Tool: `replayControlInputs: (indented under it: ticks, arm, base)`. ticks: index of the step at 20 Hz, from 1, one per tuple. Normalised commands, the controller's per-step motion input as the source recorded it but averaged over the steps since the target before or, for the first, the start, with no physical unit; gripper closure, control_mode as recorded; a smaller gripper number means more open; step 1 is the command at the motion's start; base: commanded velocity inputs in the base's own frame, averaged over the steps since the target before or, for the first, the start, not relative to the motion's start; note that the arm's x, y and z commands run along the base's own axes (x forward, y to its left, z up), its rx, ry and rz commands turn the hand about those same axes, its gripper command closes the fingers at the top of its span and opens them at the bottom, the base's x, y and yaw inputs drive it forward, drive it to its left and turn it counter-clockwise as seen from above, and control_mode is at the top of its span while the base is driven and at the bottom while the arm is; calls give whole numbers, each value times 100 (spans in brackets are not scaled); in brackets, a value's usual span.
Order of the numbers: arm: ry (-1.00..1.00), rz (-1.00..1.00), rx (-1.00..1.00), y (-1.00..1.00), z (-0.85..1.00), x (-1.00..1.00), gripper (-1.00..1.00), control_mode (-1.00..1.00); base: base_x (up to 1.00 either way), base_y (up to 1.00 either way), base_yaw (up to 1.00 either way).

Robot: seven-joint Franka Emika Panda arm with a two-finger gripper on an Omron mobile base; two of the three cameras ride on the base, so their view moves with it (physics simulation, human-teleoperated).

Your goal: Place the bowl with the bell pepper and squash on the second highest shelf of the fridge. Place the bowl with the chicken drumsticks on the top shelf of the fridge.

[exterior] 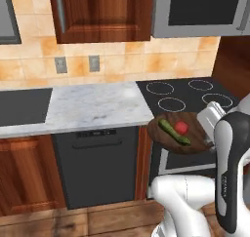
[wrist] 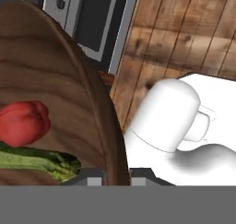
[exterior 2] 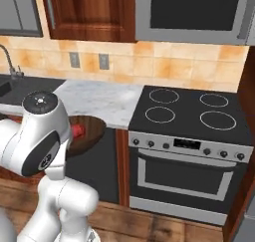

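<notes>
My gripper (exterior: 209,139) is shut on the right rim of a dark wooden bowl (exterior: 166,136), holding it in the air in front of the stove's left edge, above counter height. Inside the bowl lie a small red bell pepper (exterior: 181,127) and a slim green squash (exterior: 174,132). In the hand view the bowl's rim (wrist: 99,112) runs down to the gripper (wrist: 115,178), with the bell pepper (wrist: 23,124) and squash (wrist: 41,162) to its left. In the right base view my arm hides most of the bowl (exterior 2: 92,131); the bell pepper (exterior 2: 77,131) peeks out. A grey edge of the fridge shows at the lower right of that view; the chicken drumsticks are out of view.
A black stove (exterior 2: 191,111) with an oven door below stands on the right. Left of it are a marble counter (exterior: 93,104), a dark dishwasher (exterior: 95,165) and a dark sink (exterior: 22,107). Wooden cabinets (exterior: 100,11) and a microwave (exterior 2: 191,9) hang above. The floor is wood.
</notes>
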Motion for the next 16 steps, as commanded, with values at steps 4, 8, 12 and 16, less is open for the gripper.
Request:
replayControlInputs:
  ticks: [4,8,12,16]
  arm:
    - [0,0,0,0,0,0,100,100]
    - [0,0,0,0,0,0,100,100]
    - [0,0,0,0,0,0,100,100]
    - [0,0,0,0,0,0,100,100]
  base:
    - [-100,-100,-21]
    - [-100,-100,-22]
    - [-79,-100,-28]
    - [2,-100,-24]
